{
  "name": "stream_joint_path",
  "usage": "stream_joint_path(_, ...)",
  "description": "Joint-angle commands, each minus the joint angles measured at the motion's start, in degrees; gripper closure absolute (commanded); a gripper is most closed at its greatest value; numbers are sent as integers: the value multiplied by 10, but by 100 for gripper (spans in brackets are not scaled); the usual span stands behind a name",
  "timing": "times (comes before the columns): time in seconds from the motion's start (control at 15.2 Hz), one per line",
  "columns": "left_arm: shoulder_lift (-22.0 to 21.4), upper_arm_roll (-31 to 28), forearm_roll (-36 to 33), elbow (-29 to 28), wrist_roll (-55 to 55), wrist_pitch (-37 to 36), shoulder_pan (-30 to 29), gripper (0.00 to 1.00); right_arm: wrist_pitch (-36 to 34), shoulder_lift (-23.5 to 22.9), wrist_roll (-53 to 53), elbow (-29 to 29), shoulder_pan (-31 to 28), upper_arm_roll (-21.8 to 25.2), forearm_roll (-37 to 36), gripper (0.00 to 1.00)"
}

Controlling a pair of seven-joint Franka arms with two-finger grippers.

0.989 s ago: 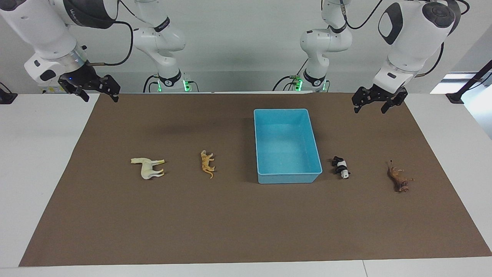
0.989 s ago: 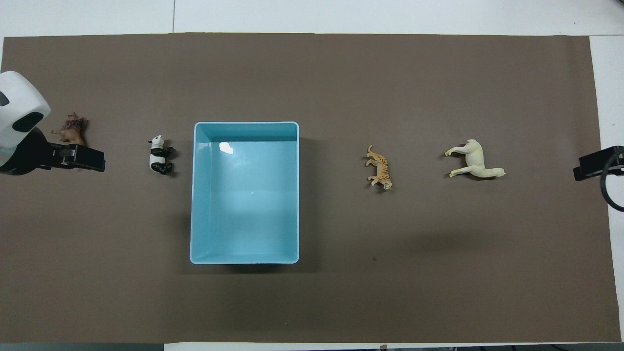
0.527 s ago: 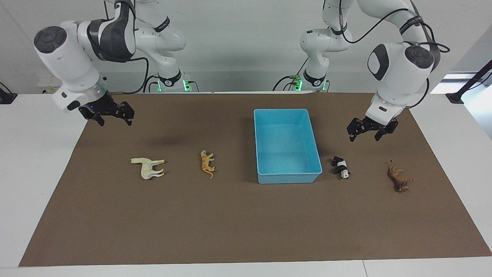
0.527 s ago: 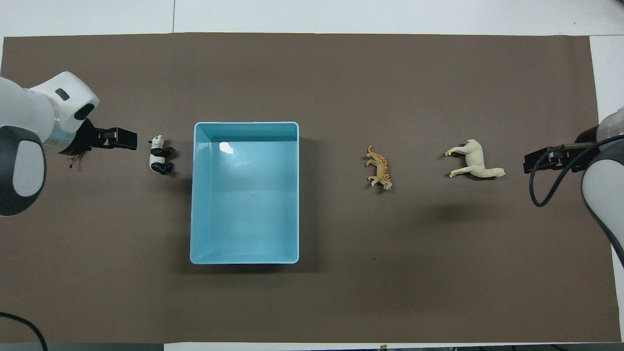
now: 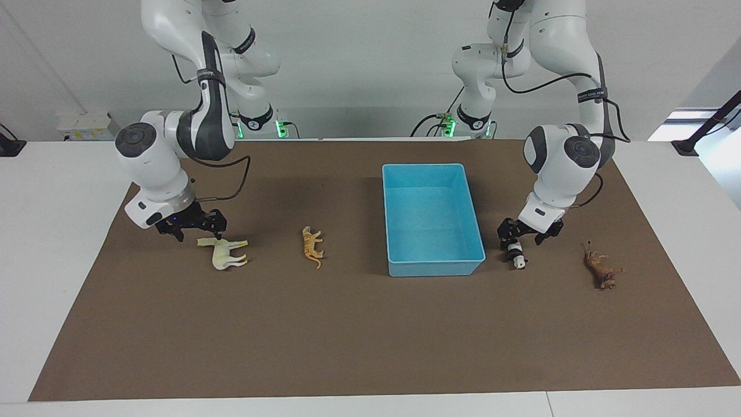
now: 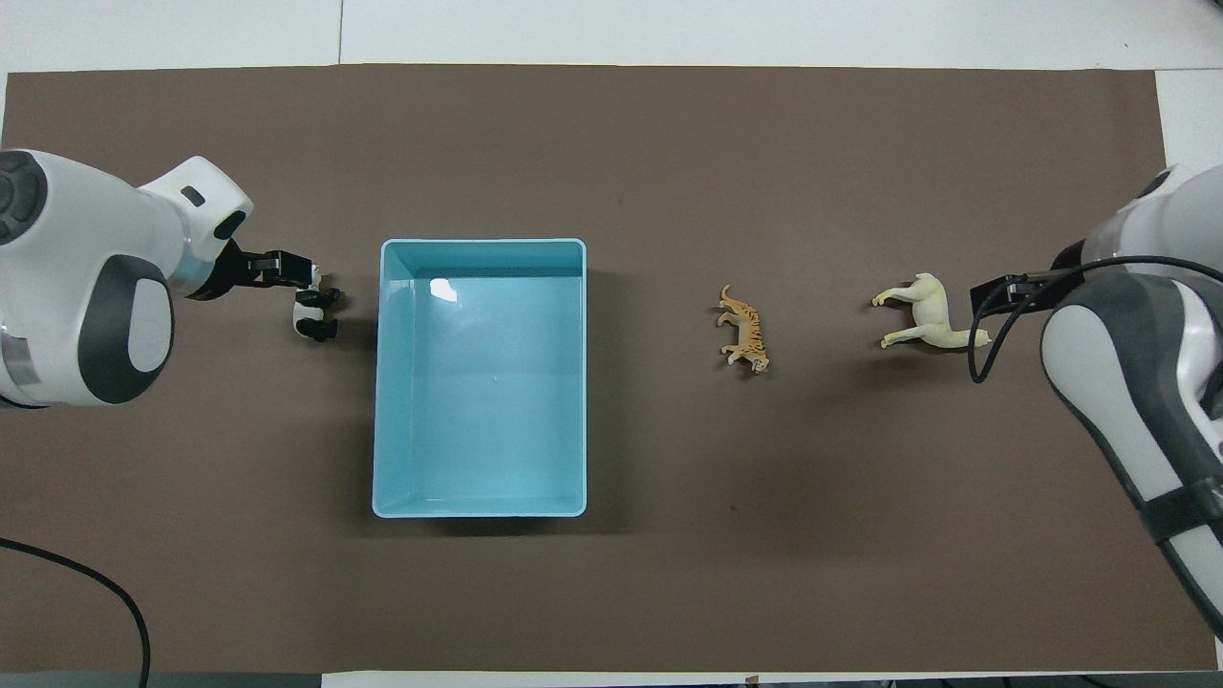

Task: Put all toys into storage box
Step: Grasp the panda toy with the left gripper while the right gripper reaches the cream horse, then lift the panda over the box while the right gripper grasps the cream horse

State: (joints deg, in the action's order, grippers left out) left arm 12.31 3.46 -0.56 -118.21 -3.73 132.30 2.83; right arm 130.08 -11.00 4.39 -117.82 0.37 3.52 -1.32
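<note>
Centrally on the brown mat [image 5: 359, 341] sits the storage box [image 5: 432, 267], light blue and holding nothing, a little toward the left arm's end of the table. Lying on the mat, all outside the box, in a row across the table: the cream-white horse [image 5: 224, 253] nearest the right arm's end, then the orange tiger [image 5: 312, 245], then the box, then the black-and-white panda [image 5: 514, 255] just beside the box's wall, and last the dark brown animal [image 5: 600, 268] closest to the left arm's end edge. Down low over the panda hangs the left gripper [image 5: 525, 233], fingers spread; impossible to tell whether they touch the toy. Down low as well, the right gripper [image 5: 194, 227], fingers parted, at the horse's end that points toward the right arm's edge of the table, still some way above it. Elsewhere bare white table [image 5: 52, 231] around the mat.
</note>
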Motion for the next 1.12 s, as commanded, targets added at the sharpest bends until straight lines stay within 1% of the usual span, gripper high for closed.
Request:
stream_joint_path(0.0, 9, -5, 3, -9, -8, 16, 10, 0, 36, -23, 10, -10, 2, -2, -2, 0)
stream_joint_path(0.13, 11, -6, 2, -9, -8, 20, 10, 0, 54, -43, 12, -9, 16, -2, -2, 0)
stream_joint_path(0.2, 20, -5, 2, -9, -8, 23, 10, 0, 60, -48, 11, -9, 18, -2, -2, 0)
stream_joint_path(0.33, 27, -5, 3, -9, -9, 34, 11, 0, 62, -49, 11, -9, 32, -1, -1, 0)
stream_joint_path(0.4, 27, -6, 3, -9, -12, 33, 14, 12, 64, -50, 11, -9, 33, -1, -1, 0)
stream_joint_path(0.59, 29, -5, 2, -2, -19, 31, 13, 62, 72, -56, 13, -10, 32, -1, -1, 1)
stream_joint_path(0.66, 33, -5, 3, 10, -19, 24, 11, 76, 75, -56, 14, -10, 32, -1, -1, 5)
stream_joint_path(0.73, 34, -5, 3, 24, -19, 10, 11, 82, 76, -57, 14, -10, 31, -1, -1, 5)
stream_joint_path(0.79, 37, -4, 3, 52, -19, -23, 8, 82, 76, -57, 15, -9, 31, -1, -1, 9)
stream_joint_path(0.86, 40, -4, 6, 87, -20, -64, 9, 82, 77, -57, 21, -10, 29, -1, -1, 19)
stream_joint_path(0.92, 39, -5, 23, 117, -22, -107, 10, 82, 77, -57, 25, -11, 28, -1, -1, 37)
stream_joint_path(0.99, 33, -6, 45, 152, -29, -156, 12, 82, 77, -57, 23, -11, 28, -1, -1, 70)
stream_joint_path(1.05, 29, -6, 48, 179, -47, -204, 14, 82, 77, -57, 21, -11, 29, -1, -1, 98)
